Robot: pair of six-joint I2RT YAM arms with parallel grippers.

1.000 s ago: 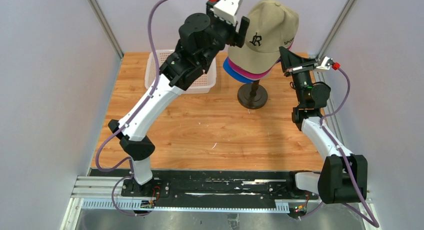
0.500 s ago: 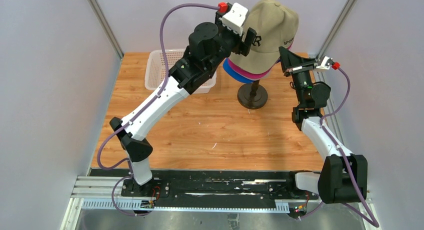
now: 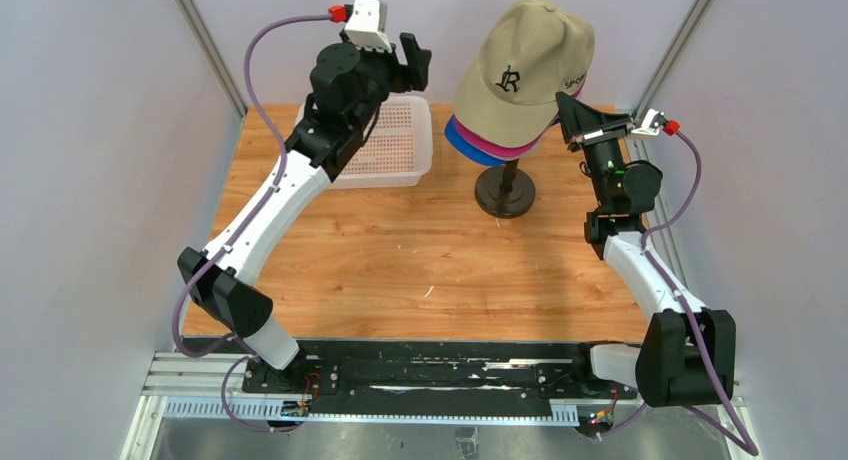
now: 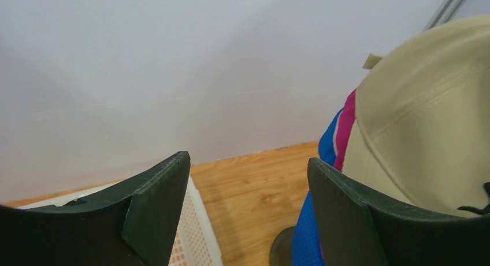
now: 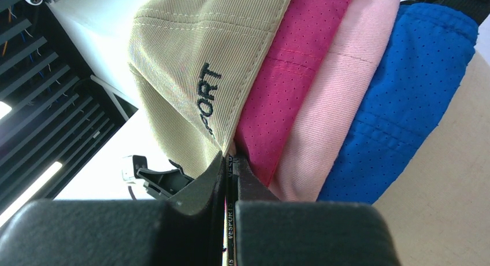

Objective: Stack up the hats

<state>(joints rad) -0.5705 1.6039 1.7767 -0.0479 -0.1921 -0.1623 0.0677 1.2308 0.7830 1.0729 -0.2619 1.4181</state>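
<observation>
The khaki cap (image 3: 530,60) with a dark logo sits on top of the stack on the mannequin head. Under it show the magenta (image 3: 512,140) and royal blue (image 3: 470,145) brims. In the right wrist view the khaki (image 5: 196,63), magenta (image 5: 294,75), light pink (image 5: 341,104) and blue (image 5: 398,98) caps are layered. The black cap is hidden. My right gripper (image 3: 567,105) is shut on the khaki cap's lower edge (image 5: 230,159). My left gripper (image 3: 413,60) is open and empty, left of the stack (image 4: 248,165).
The white perforated basket (image 3: 400,150) stands at the back left, under my left arm. The mannequin's dark stand (image 3: 504,192) rests on the wooden table. Grey walls close in the back and both sides.
My left gripper has pulled away from the khaki cap, moving left to above the basket, open. The right gripper and the caps have stayed in place.
</observation>
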